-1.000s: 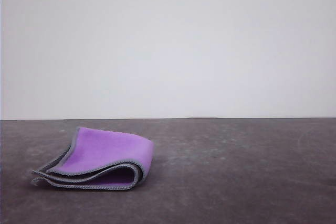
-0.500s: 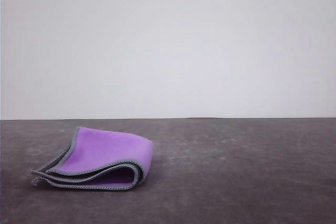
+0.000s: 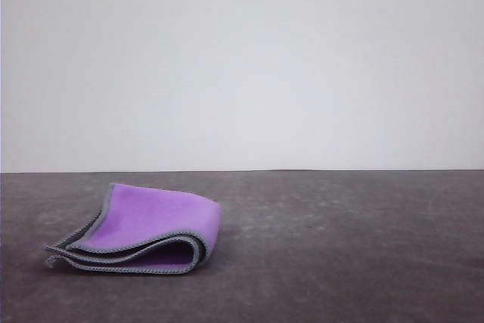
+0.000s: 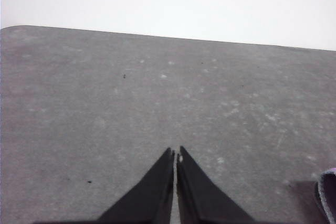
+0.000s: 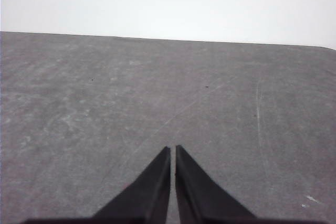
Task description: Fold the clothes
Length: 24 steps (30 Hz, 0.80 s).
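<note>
Toward tabletop (image 3: 340,262) left side, near front edge: cloth (image 3: 144,232) folded, purple out, apparently done. Left gripper (image 4: 175,156) and right gripper (image 5: 172,149) closed, empty, clear of cloth.

cloth (image 4: 328,192) cropped by frame edge, inner folds hidden

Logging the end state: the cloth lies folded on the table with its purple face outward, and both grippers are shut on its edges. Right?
Not quite. Both grippers are shut, but empty: the left gripper and right gripper sit over bare table, as the wrist views show. The cloth lies folded, purple outward.
</note>
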Available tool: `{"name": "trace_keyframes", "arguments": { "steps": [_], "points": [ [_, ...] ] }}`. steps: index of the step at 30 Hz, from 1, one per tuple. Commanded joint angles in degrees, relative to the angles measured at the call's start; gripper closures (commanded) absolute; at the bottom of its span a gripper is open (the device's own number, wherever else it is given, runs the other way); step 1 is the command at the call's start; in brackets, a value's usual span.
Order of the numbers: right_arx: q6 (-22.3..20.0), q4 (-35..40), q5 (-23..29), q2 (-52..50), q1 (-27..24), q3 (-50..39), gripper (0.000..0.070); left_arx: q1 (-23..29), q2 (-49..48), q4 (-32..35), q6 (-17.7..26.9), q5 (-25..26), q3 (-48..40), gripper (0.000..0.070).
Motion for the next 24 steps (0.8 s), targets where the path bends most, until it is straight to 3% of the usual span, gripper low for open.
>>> {"name": "trace_keyframes", "arguments": {
  "steps": [1, 24],
  "points": [
    [0.39, 0.76, 0.02, 0.07, -0.02, -0.20, 0.0686, 0.07, -0.07, 0.52, -0.24, -0.15, -1.16, 0.0700],
    [0.39, 0.76, 0.02, 0.07, -0.02, -0.20, 0.0686, 0.07, -0.07, 0.52, -0.24, -0.15, -1.16, 0.0700]
  ]
}}
